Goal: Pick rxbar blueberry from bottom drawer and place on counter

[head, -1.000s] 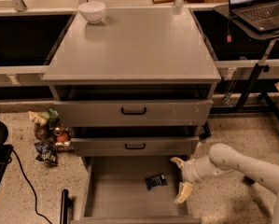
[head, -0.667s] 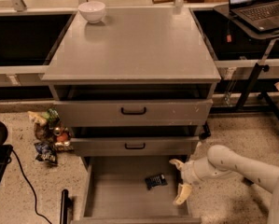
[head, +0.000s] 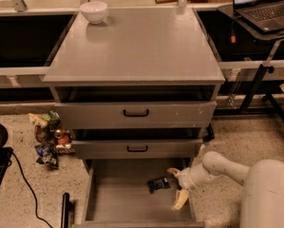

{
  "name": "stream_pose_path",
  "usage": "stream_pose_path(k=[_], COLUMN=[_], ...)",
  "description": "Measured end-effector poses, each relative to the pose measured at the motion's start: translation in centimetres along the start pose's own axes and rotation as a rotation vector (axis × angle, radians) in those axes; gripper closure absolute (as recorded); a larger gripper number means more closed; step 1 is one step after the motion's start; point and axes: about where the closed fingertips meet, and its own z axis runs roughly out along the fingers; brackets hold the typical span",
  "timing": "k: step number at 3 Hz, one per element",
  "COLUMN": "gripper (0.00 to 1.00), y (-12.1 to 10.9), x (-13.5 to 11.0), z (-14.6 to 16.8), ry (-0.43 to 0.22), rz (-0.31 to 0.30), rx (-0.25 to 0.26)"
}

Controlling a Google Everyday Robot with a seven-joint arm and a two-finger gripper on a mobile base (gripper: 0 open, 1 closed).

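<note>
The snack bar is judged to be light and thin. Its wrapper is likely slick and crinkly, and the bar inside is firm enough to be pinched without damage. Because it lies flat, little height is offered above the drawer floor. A hold is therefore best taken across its narrow width, near the middle of its length, with the fingertips brought right down to the floor. A loose pinch on the wrapper's end seam alone could let it slide out.

The bar is seen as a small, flat, dark rectangle with faint pale print, turned slightly askew. It lies on the floor of the bottom drawer, which is pulled out, and sits right of centre, nearer the cabinet than the drawer's front edge.

The claw has been lowered into the drawer's right side, just beside the bar. Its two pale fingers are spread wide, one above and one below the bar's right end, and nothing is held. Whether a fingertip touches the wrapper cannot be told.

The tabletop above is where the bar is to be set. A white bowl stands at its far left corner.
</note>
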Motion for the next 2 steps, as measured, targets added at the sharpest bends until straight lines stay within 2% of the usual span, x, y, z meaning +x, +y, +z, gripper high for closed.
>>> stream_pose_path(k=[1,2], gripper=[0.00,0.00], y=[-1.2,-4.1], x=[1.9,5.4], z=[3.0,7.9], ry=[-0.021,-0.071], rz=[0.016,0.016], rx=[-0.028,-0.043])
